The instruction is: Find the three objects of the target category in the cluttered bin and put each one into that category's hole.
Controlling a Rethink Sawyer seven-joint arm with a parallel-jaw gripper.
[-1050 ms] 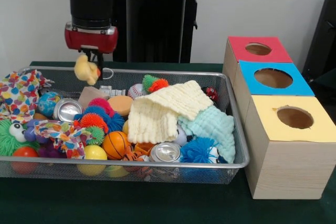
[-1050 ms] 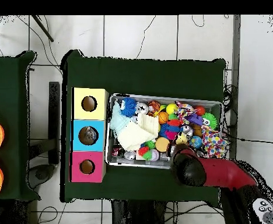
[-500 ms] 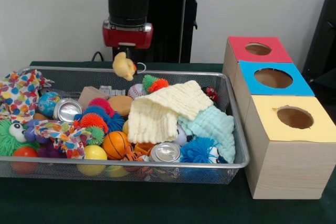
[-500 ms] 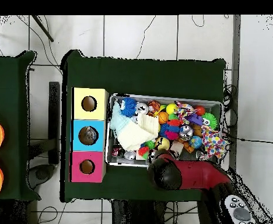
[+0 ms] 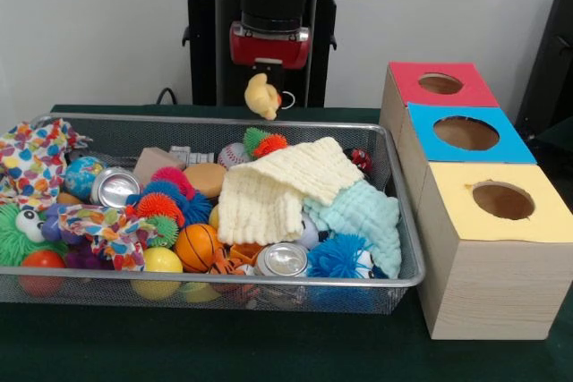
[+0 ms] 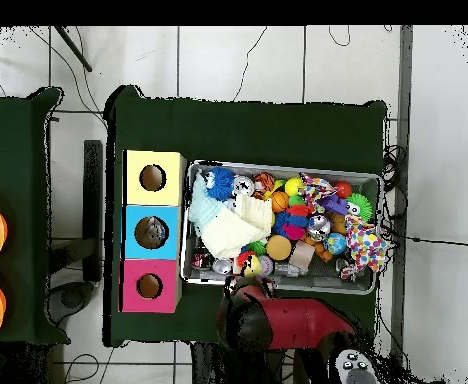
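the hand [image 5: 265, 89] is clamped on a small yellow plush toy [image 5: 261, 97], which hangs in the air just past the far rim of the wire bin [image 5: 394, 221], short of the boxes. this looks like the carry step. next it should travel over to the matching hole, perhaps the red box [image 5: 437, 84], then let go.
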